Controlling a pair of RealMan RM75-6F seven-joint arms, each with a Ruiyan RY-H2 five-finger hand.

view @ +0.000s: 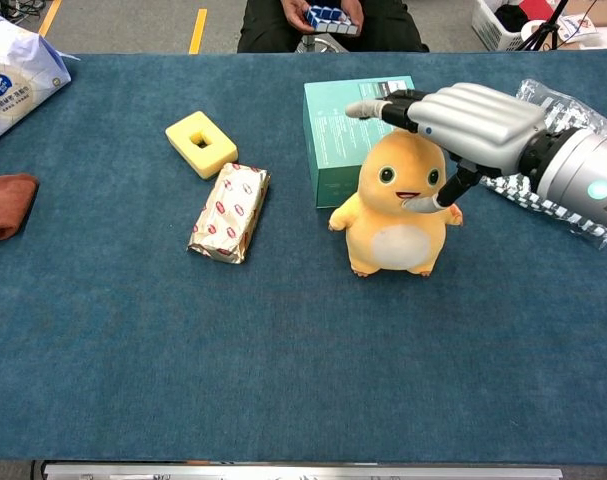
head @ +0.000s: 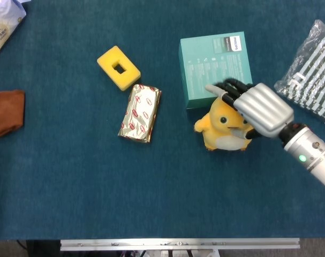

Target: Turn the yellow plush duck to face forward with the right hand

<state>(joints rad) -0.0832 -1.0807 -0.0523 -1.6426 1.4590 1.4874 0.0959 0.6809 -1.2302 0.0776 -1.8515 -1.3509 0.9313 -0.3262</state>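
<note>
The yellow plush duck (head: 223, 130) (view: 396, 220) stands upright on the blue table, just in front of a teal box. In the chest view its face and white belly point toward the camera. My right hand (head: 257, 107) (view: 470, 117) hovers over the duck's head from the right. Its fingers stretch out flat above the head, and the thumb lies against the duck's left cheek. The fingers are not wrapped around the head. My left hand shows in neither view.
The teal box (head: 213, 59) (view: 343, 125) lies directly behind the duck. A yellow foam block (head: 118, 67) and a foil packet (head: 140, 113) lie to the left. A striped bag (head: 312, 69) is at the right edge; a brown cloth (head: 4, 112) and a white bag (head: 1, 27) are at far left.
</note>
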